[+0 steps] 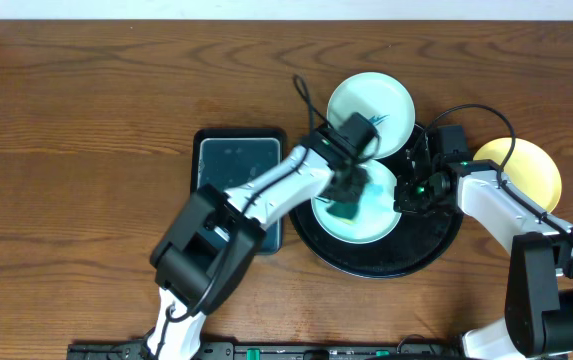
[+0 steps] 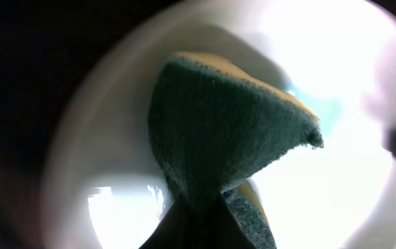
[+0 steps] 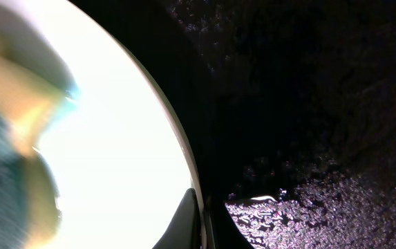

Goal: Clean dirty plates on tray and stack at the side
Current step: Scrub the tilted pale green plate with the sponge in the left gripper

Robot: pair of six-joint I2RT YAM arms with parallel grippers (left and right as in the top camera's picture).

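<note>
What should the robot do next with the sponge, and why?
Probably rub the sponge in a small circle over the plate's middle. The left hand presses it on the plate in the tray, a teal smear shows beside it, and the right hand pinches the plate's rim, so it looks steadied for scrubbing.

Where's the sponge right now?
Overhead, right of centre: the sponge is clamped in the left gripper, pressed on the pale plate sitting on the black tray, just right of the rectangular tray.
</note>
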